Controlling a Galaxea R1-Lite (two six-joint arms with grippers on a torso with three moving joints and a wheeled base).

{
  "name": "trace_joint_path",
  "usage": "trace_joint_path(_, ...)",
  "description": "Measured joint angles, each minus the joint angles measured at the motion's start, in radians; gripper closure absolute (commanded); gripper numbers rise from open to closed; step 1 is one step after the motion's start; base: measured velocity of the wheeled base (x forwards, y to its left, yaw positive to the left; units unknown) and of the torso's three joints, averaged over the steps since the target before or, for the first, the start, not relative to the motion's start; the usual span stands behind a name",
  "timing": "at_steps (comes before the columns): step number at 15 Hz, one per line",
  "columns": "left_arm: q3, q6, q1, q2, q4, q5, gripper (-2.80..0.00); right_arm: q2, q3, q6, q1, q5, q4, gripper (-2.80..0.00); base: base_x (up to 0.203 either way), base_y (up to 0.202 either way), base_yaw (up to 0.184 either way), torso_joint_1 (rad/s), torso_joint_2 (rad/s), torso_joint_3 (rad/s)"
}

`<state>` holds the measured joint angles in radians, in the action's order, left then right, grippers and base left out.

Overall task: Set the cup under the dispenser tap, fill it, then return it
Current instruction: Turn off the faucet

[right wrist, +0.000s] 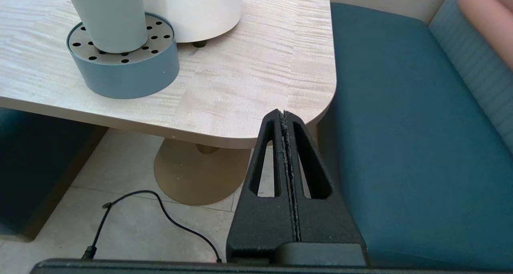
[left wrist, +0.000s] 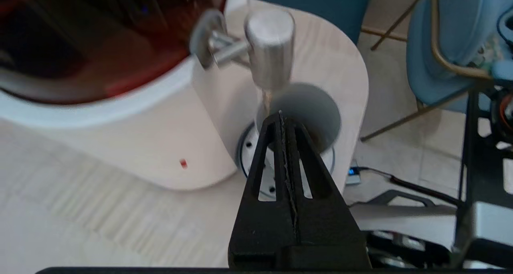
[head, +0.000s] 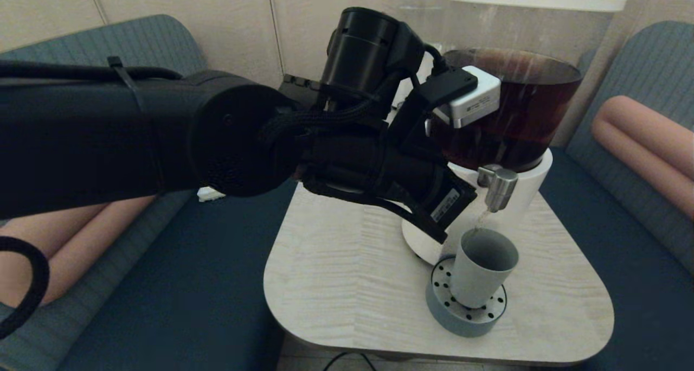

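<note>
The grey-blue cup [head: 482, 268] stands upright on the round perforated drip tray [head: 466, 319], directly under the brushed-metal dispenser tap [head: 499, 189]. A thin brown stream [head: 481, 219] runs from the tap into the cup. My left arm [head: 347, 159] reaches across to the dispenser's white base [head: 528, 197]. In the left wrist view, my left gripper [left wrist: 280, 113] is shut and empty, its tip just below the tap [left wrist: 269, 45] at the cup's rim [left wrist: 312, 105]. My right gripper [right wrist: 283, 113] is shut and empty, low beside the table's corner, away from the cup [right wrist: 108, 17].
The clear tank [head: 515, 105] holds dark brown liquid. The light wood table [head: 352, 284] has rounded corners and a round pedestal foot [right wrist: 196, 174]. Blue benches with pink cushions [head: 645, 143] flank it. A black cable [right wrist: 160, 210] lies on the floor.
</note>
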<state>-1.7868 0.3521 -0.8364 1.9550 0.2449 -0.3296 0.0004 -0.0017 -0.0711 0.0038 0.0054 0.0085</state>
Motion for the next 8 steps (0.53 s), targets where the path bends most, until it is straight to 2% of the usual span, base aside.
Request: trace_joint_path(8, -0.066, 0.008, 0.000, 0.076, -0.016, 0.003, 0.00, 0.000, 0.000, 0.000, 0.000, 0.000, 0.001, 0.00, 0.000, 0.000, 0.000, 0.000, 0.00, 0.000)
